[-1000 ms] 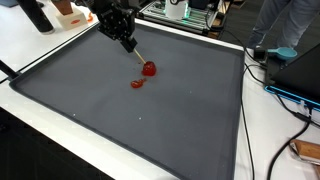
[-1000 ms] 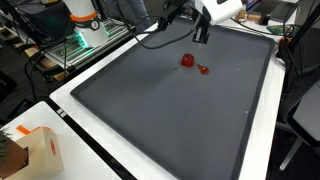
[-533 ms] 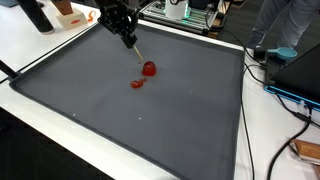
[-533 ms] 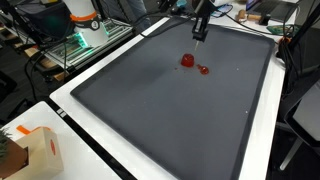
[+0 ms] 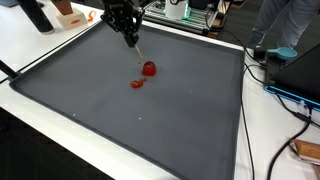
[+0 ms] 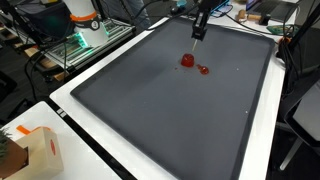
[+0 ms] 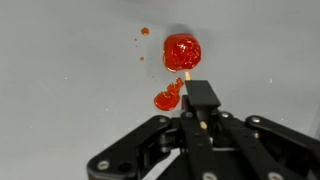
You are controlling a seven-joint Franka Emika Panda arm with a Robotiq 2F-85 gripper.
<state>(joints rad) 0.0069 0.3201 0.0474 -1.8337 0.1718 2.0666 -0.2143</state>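
A: State of hand point(image 7: 200, 115)?
B: Clamped tight on thin wooden stick point(image 7: 188, 74), above dark matte mat point(image 5: 150, 125).
A: And red blob point(image 7: 181, 51)?
B: Glossy, round, near stick's tip, far part of mat; flat smear point(image 7: 166, 99) just beside.

The mat point(image 5: 150, 130) was plain dark grey with a black rim, and the counter point(image 5: 40, 45) around the mat was white. On the mat sat a glossy red blob point(image 7: 181, 52) and a thinner red smear point(image 7: 167, 98) (with tiny orange-red specks nearby). Above the mat, the gripper point(image 7: 201, 100) was matt black, with a pale tan stick point(image 5: 137, 50) in its jaws.
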